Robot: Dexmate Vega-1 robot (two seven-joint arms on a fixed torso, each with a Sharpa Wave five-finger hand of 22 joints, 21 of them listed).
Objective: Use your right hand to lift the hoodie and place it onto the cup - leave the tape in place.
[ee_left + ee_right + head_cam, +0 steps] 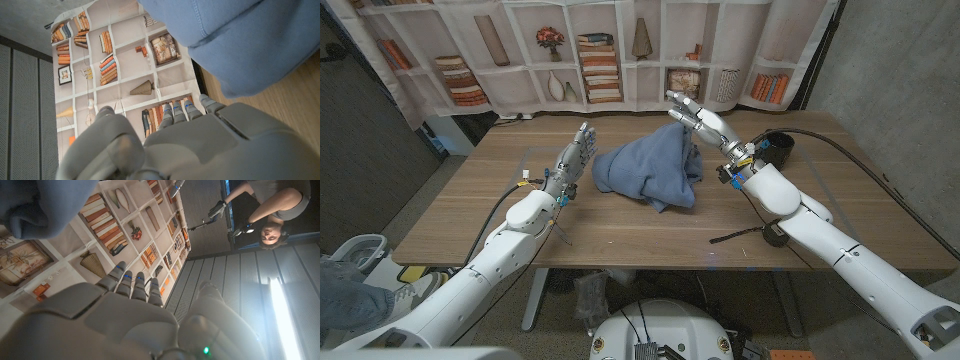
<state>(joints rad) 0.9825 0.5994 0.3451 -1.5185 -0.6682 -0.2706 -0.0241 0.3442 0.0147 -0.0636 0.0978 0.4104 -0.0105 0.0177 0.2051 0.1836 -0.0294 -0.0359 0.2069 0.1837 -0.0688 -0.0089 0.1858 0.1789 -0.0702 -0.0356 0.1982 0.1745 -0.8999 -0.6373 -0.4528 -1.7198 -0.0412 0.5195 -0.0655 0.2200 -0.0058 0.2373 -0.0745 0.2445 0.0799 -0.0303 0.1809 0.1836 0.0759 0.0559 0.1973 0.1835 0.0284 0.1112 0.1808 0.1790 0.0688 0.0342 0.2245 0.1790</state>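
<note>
The left arm reaches in from the near left corner of the table, its forearm angled toward the middle, and the left hand (574, 160) stands on its edge above the tabletop with the fingers straight, close together and pointing toward the far edge, holding nothing. The right arm comes in from the near right corner and bends at the wrist, carrying the right hand (696, 116) raised near the far edge, its fingers extended and slightly spread toward the left, also holding nothing.
</note>
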